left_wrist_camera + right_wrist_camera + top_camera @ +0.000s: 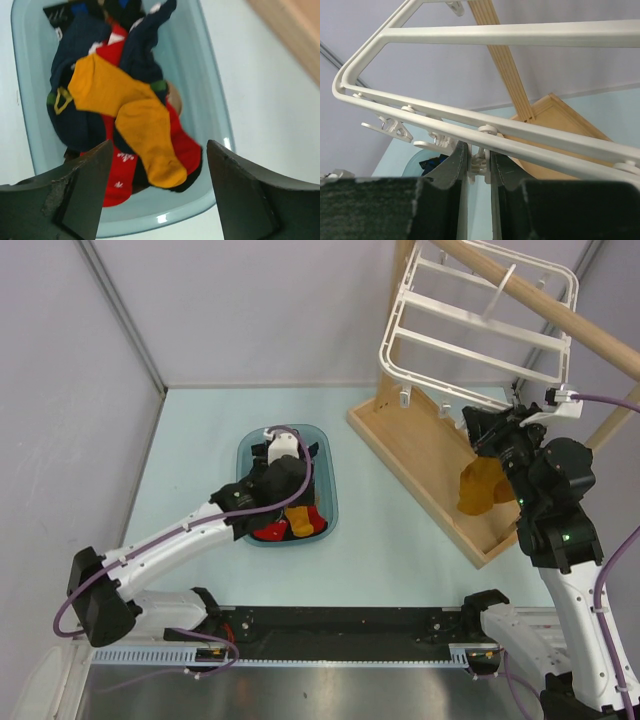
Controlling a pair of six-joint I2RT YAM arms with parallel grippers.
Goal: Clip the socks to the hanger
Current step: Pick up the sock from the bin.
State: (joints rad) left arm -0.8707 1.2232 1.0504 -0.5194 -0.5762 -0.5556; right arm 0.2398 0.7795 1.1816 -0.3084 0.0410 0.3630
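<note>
Left jaws: wide apart over mustard sock, which lies atop navy socks and red socks in teal basin at mid-bench. Spread looks set to straddle it for your pick.

Right jaws: pinched on clip under hanger rail at bench's far right corner, likely squeezing it open.

Second mustard sock hangs just below. Can't tell you whether it's clipped.

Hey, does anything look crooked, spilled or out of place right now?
The hanger hangs tilted on the wooden rod, not level, where the right gripper pinches a clip. In the basket, a yellow sock lies tangled over navy socks and red socks; nothing spilled.
</note>
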